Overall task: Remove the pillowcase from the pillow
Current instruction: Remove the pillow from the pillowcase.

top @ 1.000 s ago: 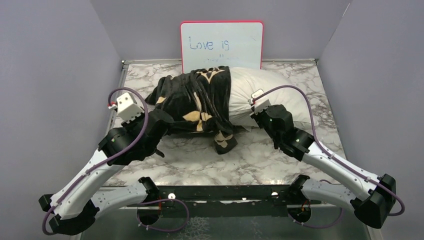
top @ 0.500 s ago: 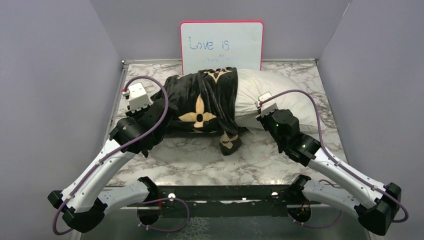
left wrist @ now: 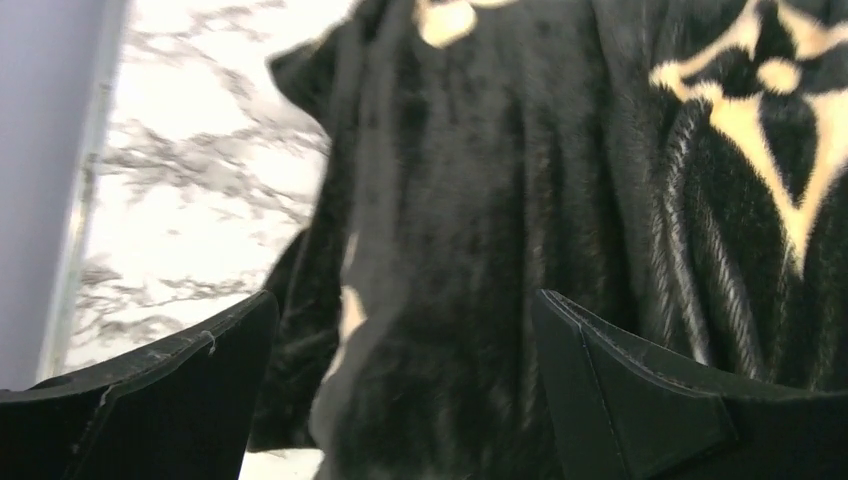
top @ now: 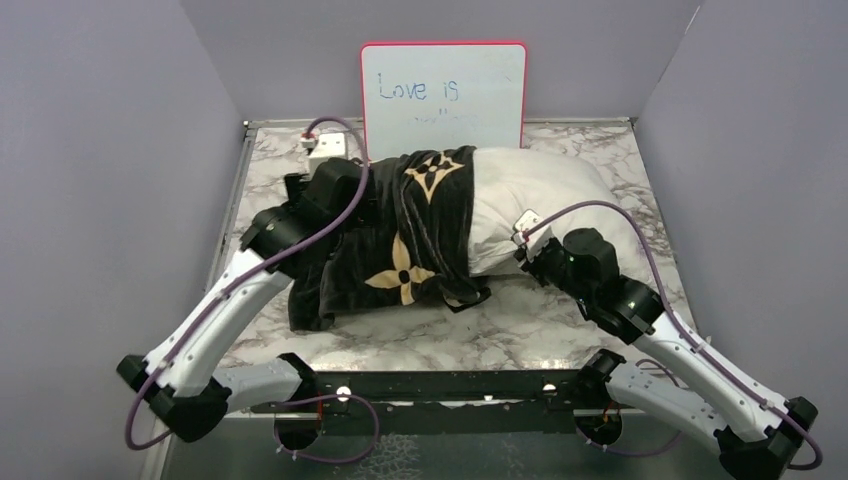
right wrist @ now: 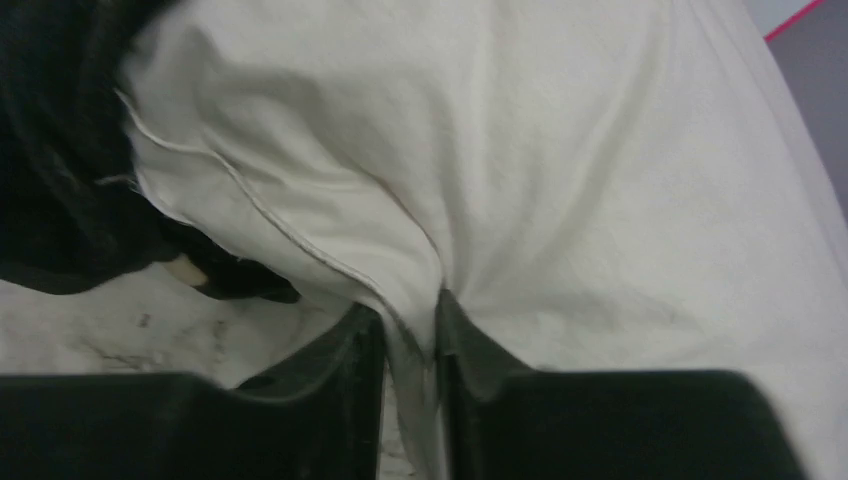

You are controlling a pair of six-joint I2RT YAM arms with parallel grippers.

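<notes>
Task partly done. The pillowcase (top: 400, 240) covers only the left half of the pillow (top: 530, 195). It is bunched there, and a loose stretch spills onto the table (top: 560, 320) toward the near edge. The pillow's right half lies bare. The right gripper (right wrist: 405, 305) is almost closed, pinching a fold of the white pillow near its lower edge. The left gripper (left wrist: 400, 300) is spread wide over the black fabric, gripping nothing. Remaining, in my judgement: draw the pillowcase over the bare right half.
</notes>
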